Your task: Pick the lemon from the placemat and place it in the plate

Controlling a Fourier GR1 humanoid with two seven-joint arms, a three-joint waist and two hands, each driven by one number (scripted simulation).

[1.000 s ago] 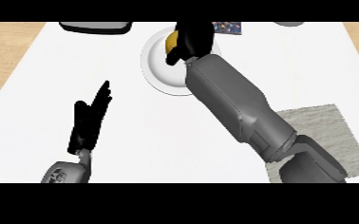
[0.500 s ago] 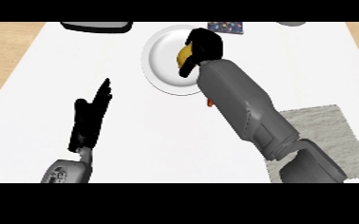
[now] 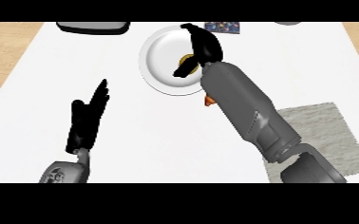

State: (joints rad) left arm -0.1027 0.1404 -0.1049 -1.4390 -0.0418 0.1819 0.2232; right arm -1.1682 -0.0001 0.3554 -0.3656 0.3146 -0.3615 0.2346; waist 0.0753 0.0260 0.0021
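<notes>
Head view, looking down on the white counter [image 3: 147, 137].

Your right hand [image 3: 203, 48] is over the plate [image 3: 157, 52], with its grey forearm [image 3: 242, 105] coming in from the lower right. The fingers are curled, and one dark finger bends down and left across the plate's centre. Inside that curl you see a small yellow-brown patch of the lemon [image 3: 188, 58]; the hand hides the rest. The lemon sits within the plate's rim, a little right of centre. You cannot tell whether it touches the plate's surface.

The grey placemat [image 3: 321, 123] lies at the right edge, well apart from the plate, and the forearm partly covers its left side. A small orange item [image 3: 209, 101] shows just below the plate's rim, against the forearm's left edge; its shape is too hidden to name.

Your left hand [image 3: 85, 121] rests at the lower left, fingers straight and pointing up the view, holding nothing.

Along the far edge stand a dark object [image 3: 93, 27] at the left and a patterned item [image 3: 223, 26] just beyond the plate.
</notes>
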